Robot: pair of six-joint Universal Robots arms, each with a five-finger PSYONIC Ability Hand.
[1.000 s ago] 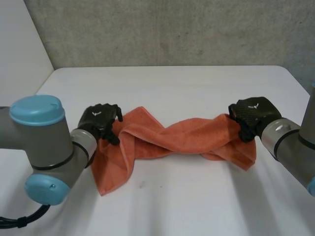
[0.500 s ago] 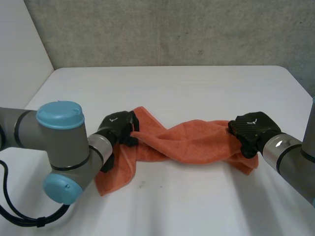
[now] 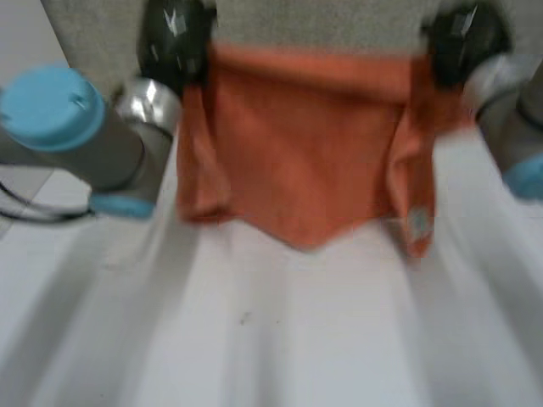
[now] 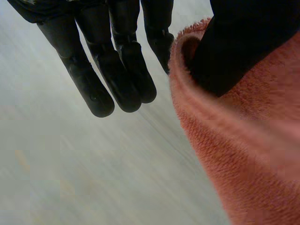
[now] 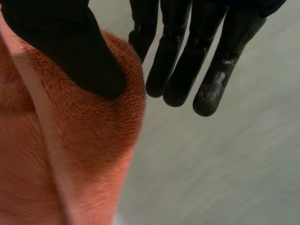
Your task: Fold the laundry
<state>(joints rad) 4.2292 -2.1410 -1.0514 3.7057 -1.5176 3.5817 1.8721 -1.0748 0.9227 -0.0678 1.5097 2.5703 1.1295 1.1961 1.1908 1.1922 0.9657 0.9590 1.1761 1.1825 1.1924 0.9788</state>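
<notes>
**Orange towel hanging between two hands**

The left hand [image 3: 174,38] is gripping the upper left corner of the orange towel [image 3: 305,161]. Its thumb [image 4: 243,42] is pressing into the rolled cloth edge, while its fingers [image 4: 124,70] are pointing straight just beside the towel. The towel is hanging spread out over the white table [image 3: 280,356] (its lower edge is making a point near the middle). At the towel's upper right corner the right hand [image 3: 462,38] is pinching in a similar way, with its thumb [image 5: 70,51] on the cloth and its fingers [image 5: 187,65] straight beside it.

Between left hand [image 3: 174,38] and right hand [image 3: 465,38] hangs towel [image 3: 297,144], seemingly above table [image 3: 280,339].
</notes>
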